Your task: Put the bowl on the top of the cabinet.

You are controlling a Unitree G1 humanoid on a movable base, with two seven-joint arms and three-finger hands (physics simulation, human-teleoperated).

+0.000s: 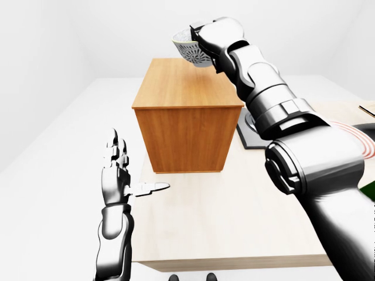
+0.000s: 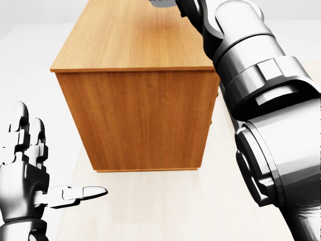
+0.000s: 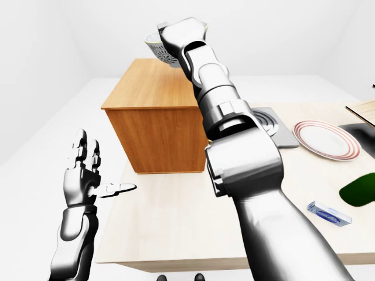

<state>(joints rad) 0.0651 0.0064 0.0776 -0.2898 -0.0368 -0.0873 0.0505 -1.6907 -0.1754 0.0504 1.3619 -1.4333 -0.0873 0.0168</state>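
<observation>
A white bowl (image 1: 188, 51) with a patterned underside hangs tilted in the air above the far part of the wooden cabinet's top (image 1: 181, 88). My right hand (image 1: 204, 36) is shut on the bowl's rim, and the arm reaches up from the lower right across the left-eye view. In the head view only a sliver of the bowl (image 2: 160, 4) shows at the top edge. My left hand (image 1: 137, 167) stands open, fingers up and thumb out, to the lower left of the cabinet (image 1: 187, 126) and holds nothing.
The cabinet stands on a pale wooden table (image 1: 234, 222). To its right lie a dark square burner plate (image 3: 274, 126), a red-rimmed white plate (image 3: 325, 139), a green object (image 3: 358, 190) and a small blue-and-white item (image 3: 329, 213).
</observation>
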